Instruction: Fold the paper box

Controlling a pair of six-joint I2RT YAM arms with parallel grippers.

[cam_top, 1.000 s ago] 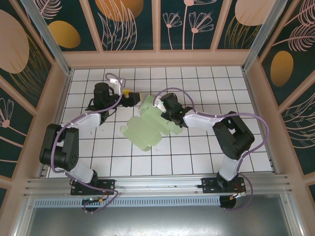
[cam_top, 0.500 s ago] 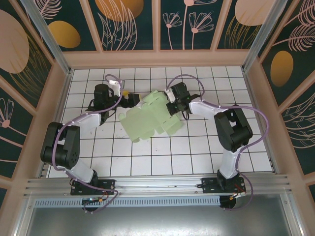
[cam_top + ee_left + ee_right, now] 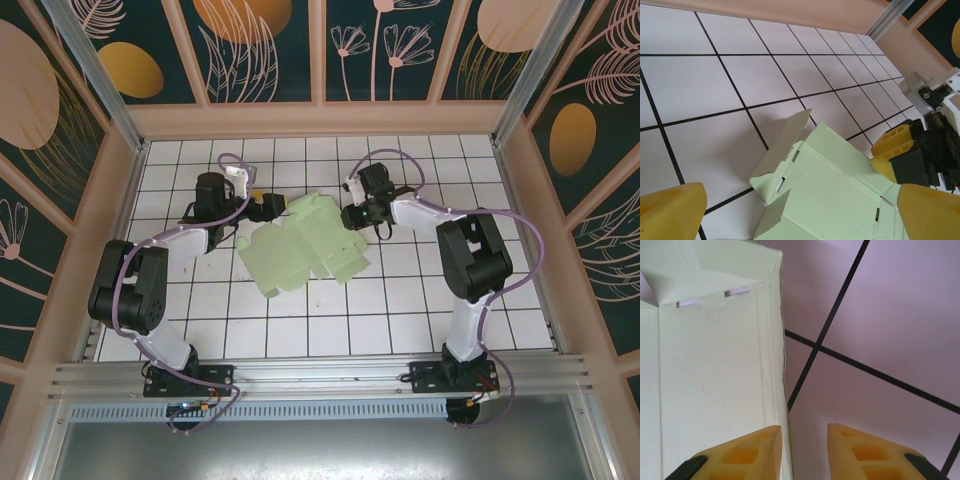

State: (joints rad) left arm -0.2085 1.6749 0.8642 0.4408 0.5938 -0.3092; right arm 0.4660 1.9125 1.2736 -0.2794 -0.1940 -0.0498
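Observation:
The paper box [image 3: 300, 246] is a pale mint-green creased cut-out lying mostly flat on the white tiled floor [image 3: 420, 300], with a few flaps raised. My left gripper [image 3: 274, 205] sits at its far left edge, jaws wide open, and the card [image 3: 840, 185] spreads out ahead of and between its yellow fingers [image 3: 675, 212]. My right gripper [image 3: 350, 215] is at the card's far right edge. Its fingers [image 3: 745, 455] stand a little apart, with the card's edge [image 3: 715, 365] running beside the left one. The gap [image 3: 805, 440] shows bare floor.
Peach walls [image 3: 320, 118] and metal posts close in the tiled floor. Both arms reach in from the near rail [image 3: 320, 375], elbows bent outward. The right gripper's yellow finger [image 3: 892, 147] and black body show at the right of the left wrist view.
My right gripper turned nearly in place and opened off the card's edge. The card has settled flatter. My left gripper stayed open and barely moved.

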